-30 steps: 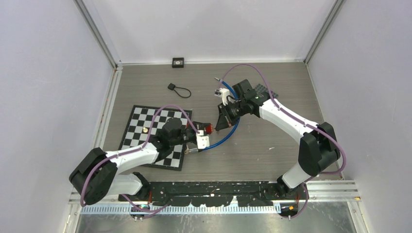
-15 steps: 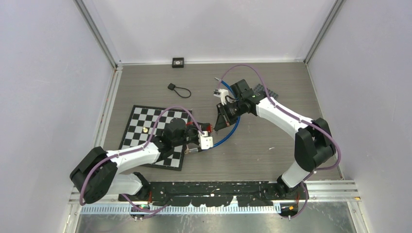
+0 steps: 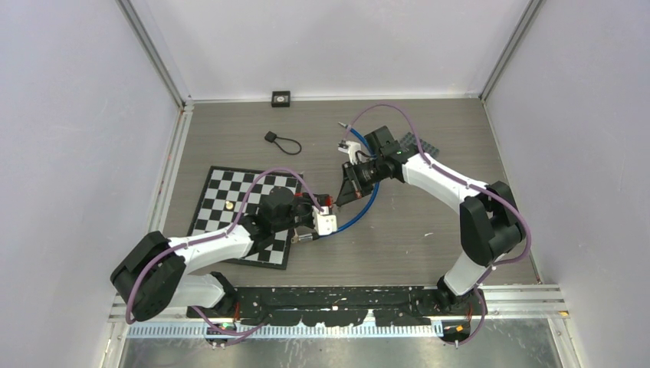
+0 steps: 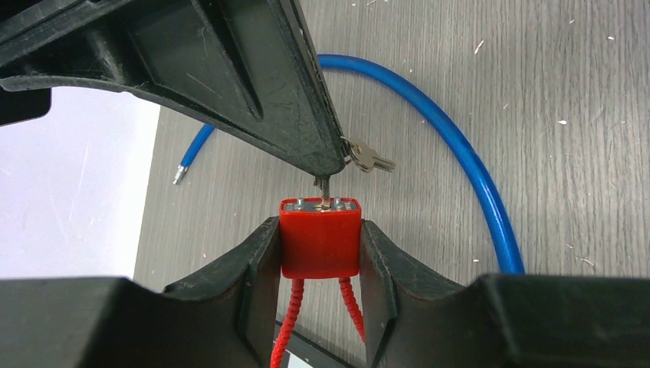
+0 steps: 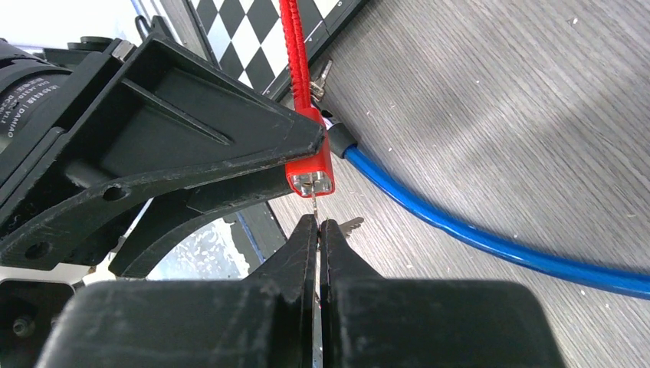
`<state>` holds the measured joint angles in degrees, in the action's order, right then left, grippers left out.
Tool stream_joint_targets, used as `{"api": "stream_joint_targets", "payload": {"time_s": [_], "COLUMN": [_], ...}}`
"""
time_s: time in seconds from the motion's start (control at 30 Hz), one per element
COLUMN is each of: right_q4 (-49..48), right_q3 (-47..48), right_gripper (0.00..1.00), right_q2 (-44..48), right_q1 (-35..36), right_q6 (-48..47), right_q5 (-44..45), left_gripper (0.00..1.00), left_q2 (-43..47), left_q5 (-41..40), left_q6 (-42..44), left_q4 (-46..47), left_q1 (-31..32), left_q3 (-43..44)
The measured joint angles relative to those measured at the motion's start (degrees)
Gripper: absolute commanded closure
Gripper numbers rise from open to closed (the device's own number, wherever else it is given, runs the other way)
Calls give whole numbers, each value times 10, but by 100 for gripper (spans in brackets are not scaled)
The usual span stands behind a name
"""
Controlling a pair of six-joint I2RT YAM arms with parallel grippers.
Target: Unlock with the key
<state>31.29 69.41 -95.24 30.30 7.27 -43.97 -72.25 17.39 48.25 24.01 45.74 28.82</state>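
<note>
My left gripper is shut on a small red padlock with a red ribbed cable shackle, holding it well above the table. In the top view the padlock sits at the tip of the left gripper. My right gripper is shut on a silver key whose blade sits in the keyhole on the padlock's metal face. In the left wrist view the key stands in the lock, and a second key hangs beside it. In the top view the right gripper meets the lock from the upper right.
A blue cable curves on the table under the grippers. A checkerboard mat lies at left with a small gold piece. A black tag with a loop and a black square block lie at the back.
The left gripper has held the padlock in much the same place. The right gripper has shifted slightly and the key now sits in the keyhole.
</note>
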Motion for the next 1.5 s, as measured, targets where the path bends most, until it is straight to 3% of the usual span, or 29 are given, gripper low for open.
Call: {"api": "stream_joint_targets", "payload": {"time_s": [0.47,0.93,1.5], "right_q4": [-51,-57,-101], "right_q3": [-41,-62,-53], "right_gripper": [100,100,100], "right_q2": [-3,27,-32], "right_q1": [-16,-14,-20], "right_q6": [0,-39,42], "right_q5": [-68,-46,-97], "left_gripper": [100,100,100], "left_q2": [11,12,12], "left_q5": [34,80,46], "left_q6": [-7,-37,-4], "left_q4": [10,20,28], "left_q1": [-9,-21,-24], "left_q3": [-16,-19,-36]}}
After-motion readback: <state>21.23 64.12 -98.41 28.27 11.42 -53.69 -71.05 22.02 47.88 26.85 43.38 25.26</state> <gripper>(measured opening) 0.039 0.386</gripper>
